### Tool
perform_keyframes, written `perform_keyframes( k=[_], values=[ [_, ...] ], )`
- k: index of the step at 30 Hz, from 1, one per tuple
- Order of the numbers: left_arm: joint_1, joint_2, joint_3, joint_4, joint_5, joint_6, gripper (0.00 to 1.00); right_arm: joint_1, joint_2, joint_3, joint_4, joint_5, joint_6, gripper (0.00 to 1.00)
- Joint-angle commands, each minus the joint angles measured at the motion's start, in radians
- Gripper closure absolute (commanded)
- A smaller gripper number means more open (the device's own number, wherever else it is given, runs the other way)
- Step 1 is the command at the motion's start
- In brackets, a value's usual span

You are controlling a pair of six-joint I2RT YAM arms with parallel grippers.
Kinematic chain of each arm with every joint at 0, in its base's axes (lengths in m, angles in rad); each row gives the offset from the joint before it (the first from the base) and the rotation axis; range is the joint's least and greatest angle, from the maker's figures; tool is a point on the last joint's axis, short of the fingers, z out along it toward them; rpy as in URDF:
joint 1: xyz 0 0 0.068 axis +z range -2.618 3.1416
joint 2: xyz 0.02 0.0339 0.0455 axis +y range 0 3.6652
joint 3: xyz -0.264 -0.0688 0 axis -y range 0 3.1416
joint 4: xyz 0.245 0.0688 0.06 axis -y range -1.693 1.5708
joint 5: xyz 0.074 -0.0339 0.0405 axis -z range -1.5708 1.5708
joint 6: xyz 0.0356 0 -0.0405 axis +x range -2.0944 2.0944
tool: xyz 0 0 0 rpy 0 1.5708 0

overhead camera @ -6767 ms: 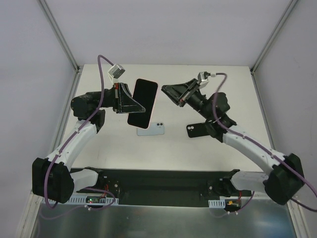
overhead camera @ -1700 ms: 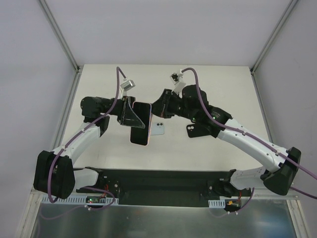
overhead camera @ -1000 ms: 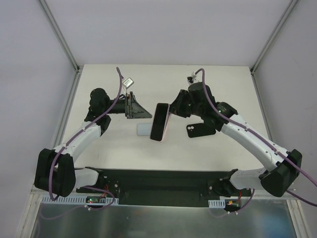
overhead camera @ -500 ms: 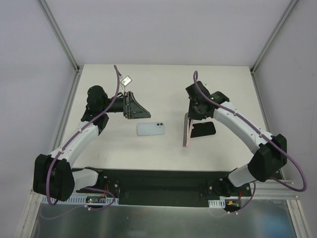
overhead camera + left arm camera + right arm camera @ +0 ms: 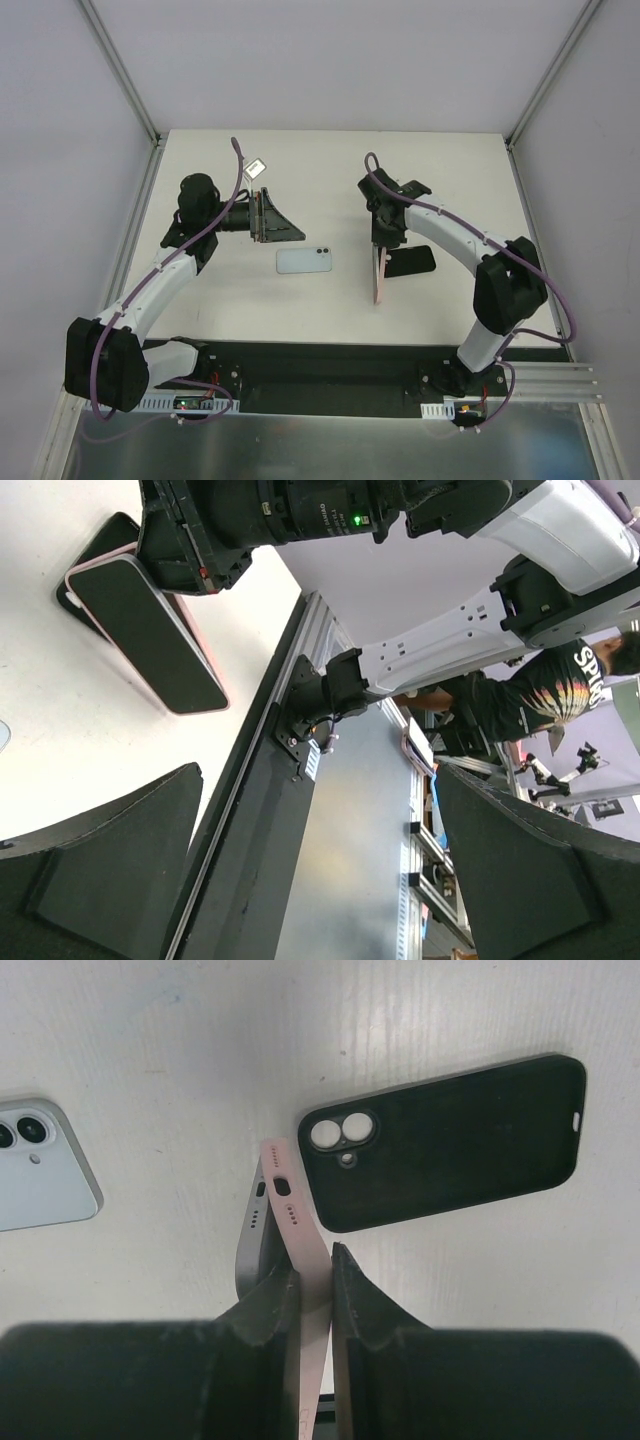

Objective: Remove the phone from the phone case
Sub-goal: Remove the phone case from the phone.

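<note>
The phone (image 5: 145, 630), dark screen showing, sits in a pink phone case (image 5: 292, 1210) that stands on its long edge on the table (image 5: 379, 280). My right gripper (image 5: 315, 1275) comes down from above (image 5: 382, 250) and is shut on the pink case. At the far end the phone's grey edge (image 5: 250, 1225) splays away from the case. My left gripper (image 5: 280, 224) hovers open to the left, apart from the phone, with nothing between its fingers (image 5: 100, 860).
An empty black case (image 5: 411, 262) (image 5: 450, 1140) lies flat just right of the standing phone. A light blue phone (image 5: 304, 261) (image 5: 40, 1175) lies face down at mid-table. The table's black front rail (image 5: 250, 810) runs below the left gripper.
The right gripper took the cased phone from the left gripper in mid-air at centre and carried it rightward and down until it stood on edge beside the black case, and its wrist has turned. The left arm has come down and its gripper has opened.
</note>
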Motion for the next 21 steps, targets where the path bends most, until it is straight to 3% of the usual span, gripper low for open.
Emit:
perform_keyframes(
  k=[1,21],
  values=[
    [0.005,-0.025,0.019,-0.037,-0.024,0.053,0.01,0.001,0.013,0.022,0.039,-0.080,-0.012,0.98],
    [0.005,-0.004,-0.007,-0.150,-0.119,0.108,0.01,0.064,0.126,0.071,0.043,-0.125,0.018,0.98]
  ],
)
